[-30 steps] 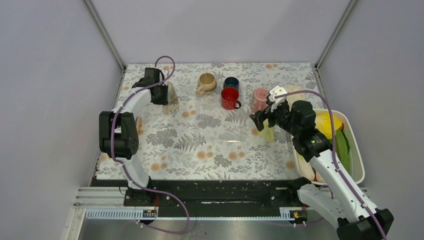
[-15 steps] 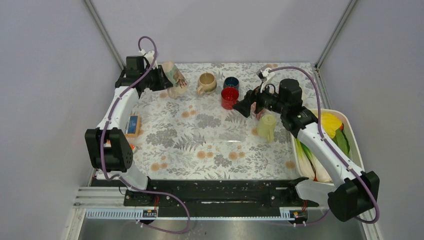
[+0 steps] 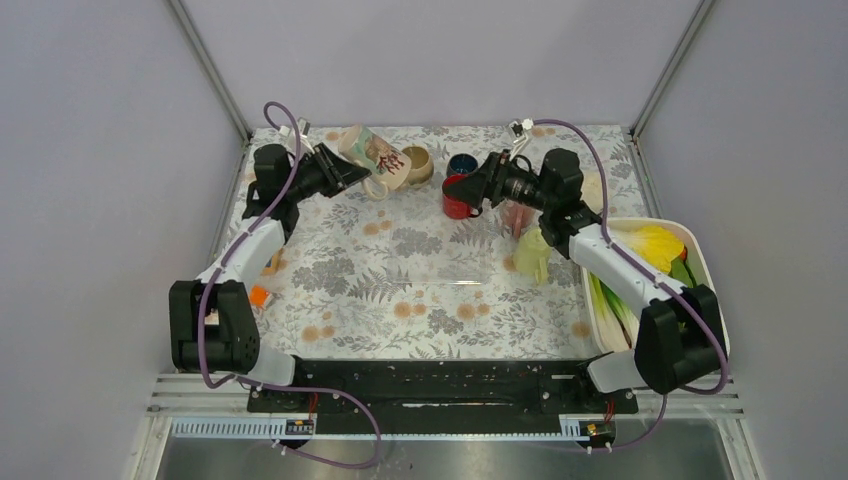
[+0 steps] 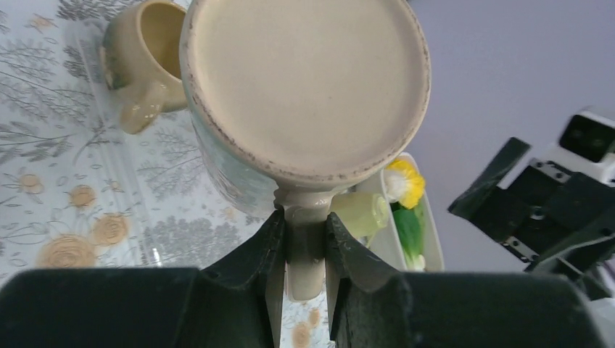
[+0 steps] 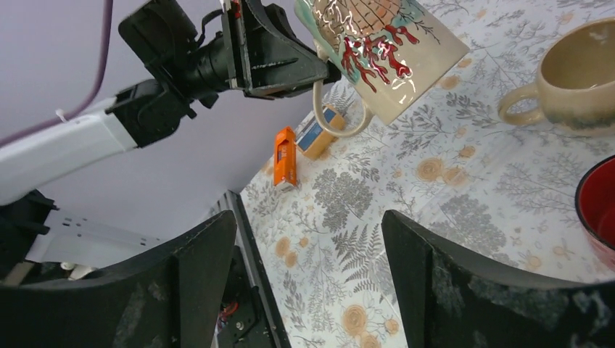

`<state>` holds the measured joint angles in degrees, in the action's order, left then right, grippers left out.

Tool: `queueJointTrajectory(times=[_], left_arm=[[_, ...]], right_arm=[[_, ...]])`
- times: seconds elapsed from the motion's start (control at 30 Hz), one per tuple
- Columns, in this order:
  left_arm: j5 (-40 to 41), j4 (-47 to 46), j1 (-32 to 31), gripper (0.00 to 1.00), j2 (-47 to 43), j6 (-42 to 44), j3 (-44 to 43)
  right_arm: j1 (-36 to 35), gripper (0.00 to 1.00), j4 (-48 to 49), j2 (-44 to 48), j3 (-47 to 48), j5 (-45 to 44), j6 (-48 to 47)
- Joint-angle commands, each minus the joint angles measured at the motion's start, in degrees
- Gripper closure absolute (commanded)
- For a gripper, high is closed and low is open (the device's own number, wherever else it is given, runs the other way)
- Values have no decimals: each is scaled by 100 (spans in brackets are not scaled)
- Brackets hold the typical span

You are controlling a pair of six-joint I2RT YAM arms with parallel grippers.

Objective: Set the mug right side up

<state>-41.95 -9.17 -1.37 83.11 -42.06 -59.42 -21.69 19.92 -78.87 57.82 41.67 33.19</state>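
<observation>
Patterned mug [image 3: 378, 157]: off the table [image 3: 420, 290], tipped on its side in the air near the far edge, towards the far-left corner; base faces the left wrist camera
Left gripper [image 3: 343, 172]: jaws clamped on the mug's handle — close to the base
Right gripper [image 3: 476, 188]: jaws wide apart, nothing between them; it hovers over the red mug [image 3: 457, 197], pointing at the lifted mug
Tan mug [image 3: 416, 164]: upright at the far edge — just beside the lifted mug
Blue mug [image 3: 462, 163]: upright behind the red one
</observation>
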Motion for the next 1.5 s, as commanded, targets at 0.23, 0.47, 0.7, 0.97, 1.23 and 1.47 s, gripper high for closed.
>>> queueJointTrajectory(times=[0.23, 0.47, 0.7, 0.97, 1.23, 1.47], left_arm=[[-157, -5071, -174, 100, -152, -2765, 1120], [280, -6290, -502, 100, -169, -3207, 1768], [513, -7183, -882, 100, -50, -3542, 2007], [521, -7482, -1017, 100, 271, -3636, 2024], [486, -7448, -1130, 100, 382, -3470, 2103], [389, -7449, -1278, 100, 394, -3401, 2127]], right_arm=[[-229, 22, 2616, -1000, -430, -36, 2129], [-436, 23, 3991, -1556, -670, -414, 3005], [-744, 24, 4825, -2075, -578, -572, 3427], [-836, 28, 5648, -2567, -497, -632, 4054], [-836, 33, 5967, -2781, -318, -601, 4313], [-837, 36, 5986, -2877, -241, -597, 4381]])
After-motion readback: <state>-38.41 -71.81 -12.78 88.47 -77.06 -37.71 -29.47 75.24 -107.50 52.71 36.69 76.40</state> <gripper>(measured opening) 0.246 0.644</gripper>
